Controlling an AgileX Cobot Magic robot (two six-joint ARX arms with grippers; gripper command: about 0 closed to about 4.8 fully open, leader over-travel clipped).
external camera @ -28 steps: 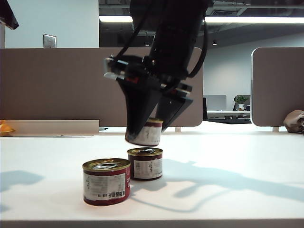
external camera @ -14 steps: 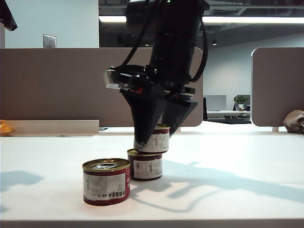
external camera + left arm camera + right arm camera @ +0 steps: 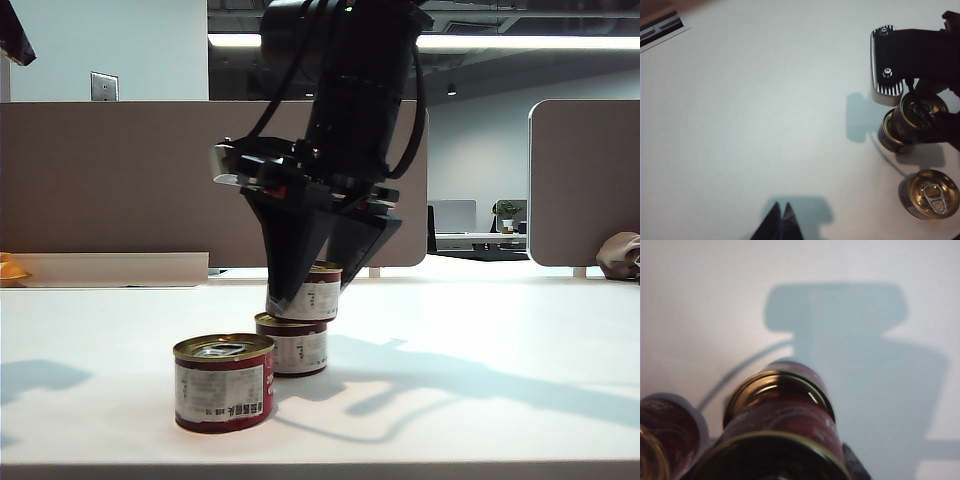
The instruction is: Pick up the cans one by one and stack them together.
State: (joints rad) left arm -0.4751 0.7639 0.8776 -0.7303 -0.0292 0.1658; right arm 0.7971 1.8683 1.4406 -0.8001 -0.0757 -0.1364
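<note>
1. Progress: one can is being set on another; a third stands alone on the table (image 3: 500,420). By my reading the first stacking step is nearly done but not released, and the second is not begun.

2. Right gripper (image 3: 300,296): its jaws stand part open and are clamped on the upper can (image 3: 305,292), one finger on each side of its wall. The can sits between the jaws, slightly tilted.

3. The lower can (image 3: 292,346) lies directly beneath the jaws. The held can appears to touch its lid, offset a little to one side rather than squarely centred. The right wrist view shows the lower rim protruding past the held can, which supports this.

4. The spare can (image 3: 224,382) stands nearer the exterior camera, below and to the left of the jaws, just beside the stack but apart from it.

5. Left gripper (image 3: 780,222): jaws fully closed, holding nothing, hovering over bare table well apart from all three cans.

6. Outstanding: seat and release the held can, then add the spare.
</note>
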